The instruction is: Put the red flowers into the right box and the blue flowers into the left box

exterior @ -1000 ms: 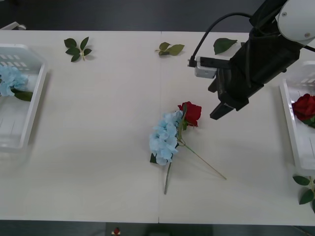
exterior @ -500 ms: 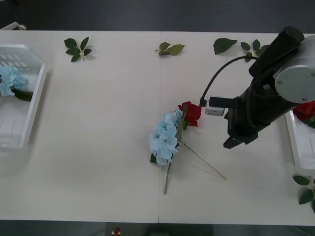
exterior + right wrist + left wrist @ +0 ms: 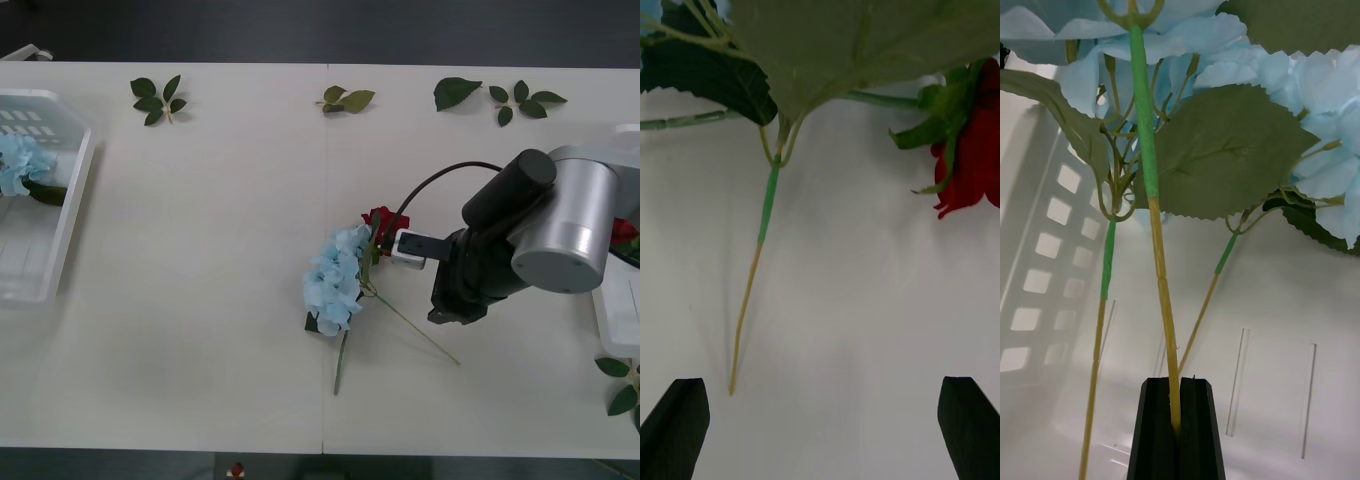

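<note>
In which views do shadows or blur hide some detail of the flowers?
Front view: even light, soft shadows under the right pincer and beside the blue flower on the table. Right wrist view: the red flower is sharp, the large leaf nearest the camera blurred. Left wrist view: the left pincer is shut on a stem; the leaves look dim against the bright left box.

No text, label, brand, number or sign could be read anywhere in these views.
</note>
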Action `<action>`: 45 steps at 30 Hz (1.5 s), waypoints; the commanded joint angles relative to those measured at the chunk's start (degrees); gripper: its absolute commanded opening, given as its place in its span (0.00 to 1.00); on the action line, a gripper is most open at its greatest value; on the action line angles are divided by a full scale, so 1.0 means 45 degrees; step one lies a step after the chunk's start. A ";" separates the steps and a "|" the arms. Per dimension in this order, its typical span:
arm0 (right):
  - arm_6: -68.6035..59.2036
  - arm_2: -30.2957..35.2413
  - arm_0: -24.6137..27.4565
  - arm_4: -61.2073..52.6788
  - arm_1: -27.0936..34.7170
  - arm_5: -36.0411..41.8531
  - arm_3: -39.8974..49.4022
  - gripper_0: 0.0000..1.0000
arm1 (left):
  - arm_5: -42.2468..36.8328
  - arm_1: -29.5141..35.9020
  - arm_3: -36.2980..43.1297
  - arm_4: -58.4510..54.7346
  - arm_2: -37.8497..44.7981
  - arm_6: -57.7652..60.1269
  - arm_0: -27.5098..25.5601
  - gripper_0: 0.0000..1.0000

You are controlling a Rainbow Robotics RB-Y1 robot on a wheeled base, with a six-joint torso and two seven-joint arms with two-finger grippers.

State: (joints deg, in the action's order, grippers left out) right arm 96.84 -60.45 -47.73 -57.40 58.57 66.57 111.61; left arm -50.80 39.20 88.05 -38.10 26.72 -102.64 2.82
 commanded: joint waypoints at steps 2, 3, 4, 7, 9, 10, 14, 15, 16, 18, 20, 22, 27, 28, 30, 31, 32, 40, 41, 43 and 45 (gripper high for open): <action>-0.1246 0.0054 0.0411 0.1447 -0.1218 0.0247 0.0002 0.89 | 0.0117 -0.0216 0.0413 0.0303 0.0000 -0.0121 -0.0237 0.00; -0.1266 0.0054 0.0509 0.1759 -0.1511 0.0305 -0.0135 0.89 | 0.0117 -0.0216 0.0413 0.0303 0.0000 -0.0102 -0.0237 0.01; -0.1285 0.0054 0.0587 0.1955 -0.1745 0.0344 -0.0271 0.89 | 0.0117 -0.0216 0.0433 0.0303 -0.0039 -0.0102 -0.0237 0.03; -0.1324 0.0054 0.0685 0.2228 -0.2273 0.0422 -0.0662 0.89 | 0.0117 -0.0216 0.0433 0.0225 -0.0059 -0.0102 -0.0237 0.27; -0.1324 0.0054 0.0743 0.2502 -0.2780 0.0481 -0.1092 0.89 | 0.0117 -0.0216 0.0433 0.0166 -0.0059 -0.0121 -0.0237 0.40; -0.1324 0.0054 0.0743 0.2580 -0.2878 0.0481 -0.1228 0.89 | 0.0117 -0.0196 0.0433 0.0127 -0.0059 -0.0121 -0.0256 0.43; -0.1344 0.0054 0.0763 0.2951 -0.3620 0.0383 -0.2088 0.88 | -0.0313 -0.0177 0.0667 -0.0147 0.0039 -0.0141 -0.0237 0.64; -0.1344 0.0074 0.0763 0.3049 -0.3738 0.0364 -0.2283 0.88 | -0.0782 -0.0196 0.0901 -0.0381 0.0195 -0.0141 -0.0256 0.67; -0.1344 0.0054 0.0763 0.3088 -0.3816 0.0344 -0.2381 0.88 | -0.1055 -0.0177 0.1038 -0.0518 0.0312 -0.0160 -0.0256 0.69; -0.1285 0.0054 0.0783 0.3166 -0.3972 0.0129 -0.2752 0.85 | -0.2266 -0.0059 0.1624 -0.1240 0.0820 -0.0160 -0.0237 0.75; -0.1266 0.0054 0.0802 0.3166 -0.4030 0.0051 -0.2928 0.80 | -0.3223 0.0116 0.2073 -0.1826 0.1172 -0.0160 -0.0237 0.76; -0.1246 0.0054 0.0822 0.3166 -0.4070 0.0032 -0.3025 0.66 | -0.4258 0.0351 0.2522 -0.2549 0.1484 -0.0141 -0.0158 0.77; -0.1285 0.0054 0.0919 0.3224 -0.4030 -0.0027 -0.3045 0.26 | -0.6114 0.0898 0.3304 -0.3955 0.1875 -0.0004 0.0271 0.78; -0.1266 0.0054 0.0919 0.3244 -0.4011 -0.0027 -0.3045 0.14 | -0.6446 0.1015 0.3440 -0.4424 0.1894 0.0035 0.0467 0.78; -0.1285 0.0054 0.0919 0.3244 -0.3991 -0.0046 -0.3045 0.04 | -0.6661 0.1132 0.3538 -0.4854 0.1816 0.0094 0.0701 0.78; -0.1285 0.0054 0.0919 0.3244 -0.3972 -0.0046 -0.3045 0.00 | -0.6661 0.1230 0.3558 -0.5166 0.1640 0.0133 0.0896 0.78; -0.1285 0.0054 0.0919 0.3224 -0.3972 -0.0046 -0.3045 0.00 | -0.6641 0.1269 0.3558 -0.5498 0.1445 0.0191 0.1092 0.78; -0.1305 0.0074 0.1036 0.3127 -0.3640 -0.0554 -0.2850 0.00 | -0.5274 0.1249 0.3558 -0.5811 -0.0957 0.0406 0.2302 0.92; -0.1305 0.0113 0.1017 0.3029 -0.3523 -0.0632 -0.2732 0.00 | -0.5039 0.1210 0.3558 -0.5732 -0.1192 0.0426 0.2322 0.93; -0.1305 0.0581 0.0958 0.2150 -0.2917 -0.0808 -0.2166 0.00 | -0.4239 0.0956 0.3558 -0.5264 -0.1993 0.0465 0.2342 0.94; -0.1207 0.1128 0.0958 0.1213 -0.2468 -0.0867 -0.1736 0.00 | -0.3887 0.0644 0.3558 -0.4932 -0.2383 0.0484 0.2342 0.94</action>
State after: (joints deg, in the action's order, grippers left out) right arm 92.92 -59.50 -43.26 -48.00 43.15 62.66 99.45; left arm -70.10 43.28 102.47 -61.78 16.47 -102.19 12.94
